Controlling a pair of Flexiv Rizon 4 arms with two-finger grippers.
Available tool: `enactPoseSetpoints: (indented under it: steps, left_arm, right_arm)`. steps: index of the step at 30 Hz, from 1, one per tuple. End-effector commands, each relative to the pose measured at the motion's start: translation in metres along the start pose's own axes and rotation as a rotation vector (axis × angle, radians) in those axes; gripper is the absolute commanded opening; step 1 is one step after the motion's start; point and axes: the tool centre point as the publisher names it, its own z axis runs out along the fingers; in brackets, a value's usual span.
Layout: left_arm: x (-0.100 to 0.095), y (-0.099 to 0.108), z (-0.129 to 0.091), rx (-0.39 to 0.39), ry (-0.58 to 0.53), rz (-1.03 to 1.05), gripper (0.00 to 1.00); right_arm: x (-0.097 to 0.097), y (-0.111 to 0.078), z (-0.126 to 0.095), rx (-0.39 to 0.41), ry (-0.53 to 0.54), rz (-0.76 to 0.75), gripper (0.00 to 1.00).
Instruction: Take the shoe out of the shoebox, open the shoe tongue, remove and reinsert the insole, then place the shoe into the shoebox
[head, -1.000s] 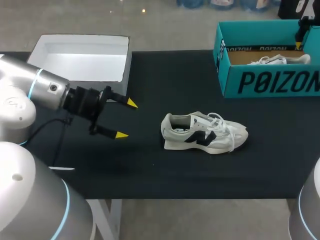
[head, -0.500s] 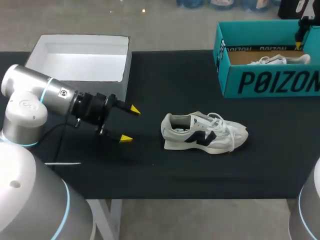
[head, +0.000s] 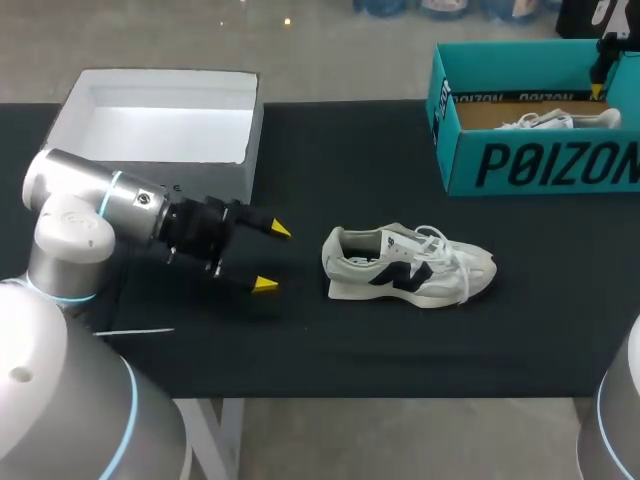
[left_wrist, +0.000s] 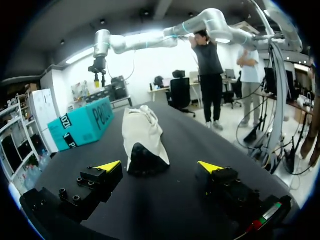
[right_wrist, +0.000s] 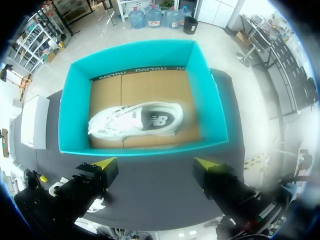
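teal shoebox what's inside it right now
One white shoe lies on the brown cardboard floor of the teal shoebox. Whatever is under the shoe is covered; nothing else shows inside.

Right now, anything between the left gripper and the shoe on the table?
Nothing. The head view shows only bare table between the left gripper and the heel of the shoe; the left wrist view agrees.

The left arm (head: 120, 205) lies low and near level, the left gripper (head: 271, 258) wide open. The right gripper (right_wrist: 156, 163) points straight down, fingers apart.
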Motion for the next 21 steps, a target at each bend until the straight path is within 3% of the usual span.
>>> enactPoseSetpoints:
  steps: [1, 11, 21]
  left_arm:
    - [-0.010, 0.009, 0.017, 0.013, 0.006, -0.004, 1.00]
    - [-0.020, 0.024, 0.039, 0.008, 0.002, -0.030, 1.00]
    - [-0.028, 0.015, 0.064, 0.029, 0.023, -0.012, 1.00]
  right_arm:
    - [0.000, 0.001, 0.000, 0.001, -0.001, 0.000, 1.00]
    - [0.000, 0.001, 0.000, 0.001, -0.001, 0.000, 1.00]
    - [0.000, 0.001, 0.000, 0.001, -0.001, 0.000, 1.00]
